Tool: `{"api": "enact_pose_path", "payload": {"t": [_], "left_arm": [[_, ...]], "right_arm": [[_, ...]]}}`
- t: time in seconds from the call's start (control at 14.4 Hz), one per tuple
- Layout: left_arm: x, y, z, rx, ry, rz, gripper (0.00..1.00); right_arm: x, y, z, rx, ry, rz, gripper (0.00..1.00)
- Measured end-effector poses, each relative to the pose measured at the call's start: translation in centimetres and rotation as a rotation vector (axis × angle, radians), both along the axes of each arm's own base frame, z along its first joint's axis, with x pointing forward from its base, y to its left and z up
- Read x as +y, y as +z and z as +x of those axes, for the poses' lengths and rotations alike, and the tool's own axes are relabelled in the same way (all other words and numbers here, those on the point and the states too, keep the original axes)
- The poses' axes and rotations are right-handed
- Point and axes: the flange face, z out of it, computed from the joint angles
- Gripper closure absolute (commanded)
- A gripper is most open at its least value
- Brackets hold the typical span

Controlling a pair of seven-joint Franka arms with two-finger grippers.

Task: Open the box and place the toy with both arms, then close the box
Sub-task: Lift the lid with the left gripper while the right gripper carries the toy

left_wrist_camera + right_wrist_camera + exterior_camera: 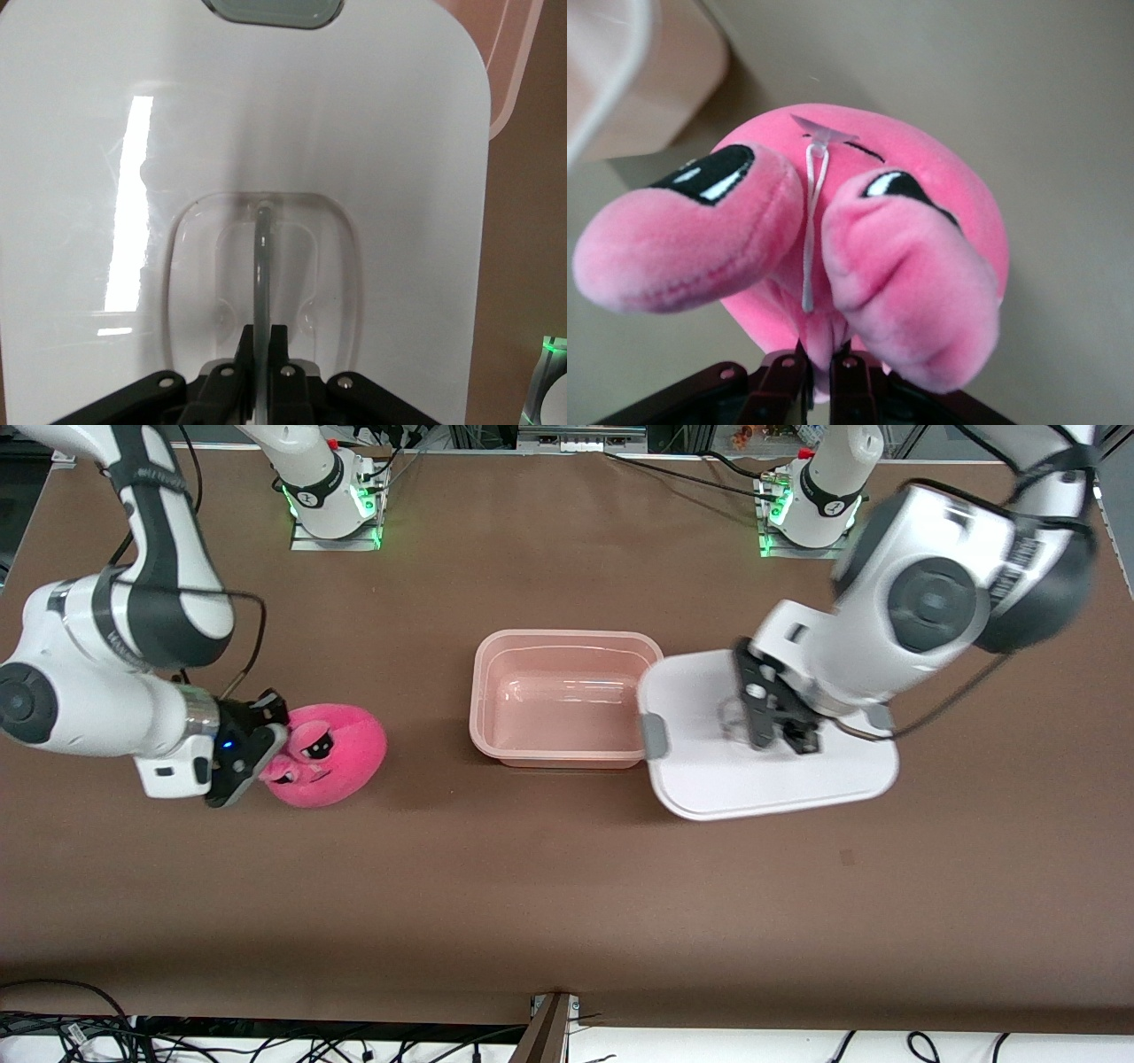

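Right end effector (252, 757) clamped on toy (332, 755), plush held above worktop (567, 886). Soft, light, squashy; pinch deep in body fold. Left end effector (780, 722) pinching clear handle (263, 266) of lid (762, 771), held beside open box (563, 700). Lid stiff, slick.

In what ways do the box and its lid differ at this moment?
The box is translucent pink and stands open and empty on the table; the lid is opaque white with grey clips. The box is untouched, while the left claw is shut on the lid's clear handle, holding it beside the box. Both share the rounded-rectangular outline.
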Motion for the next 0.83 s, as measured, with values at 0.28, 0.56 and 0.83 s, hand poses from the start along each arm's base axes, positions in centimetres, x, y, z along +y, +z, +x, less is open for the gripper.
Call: {"api": "enact_pose_path", "payload": {"t": [0.28, 0.56, 0.83], "left_arm": [[8.0, 0.1, 1.8, 0.007, 0.012, -0.013, 1.0], [9.5, 1.5, 2.2, -0.022, 0.006, -0.011, 1.0], [11.2, 2.6, 2.6, -0.048, 0.028, -0.001, 1.0]], "right_arm": [[10.2, 2.8, -3.8, -0.022, 0.245, -0.057, 1.0], [17.7, 3.9, -7.6, -0.053, 0.428, -0.103, 1.0], [24.3, 3.8, -11.6, -0.087, 0.576, -0.169, 1.0]]}}
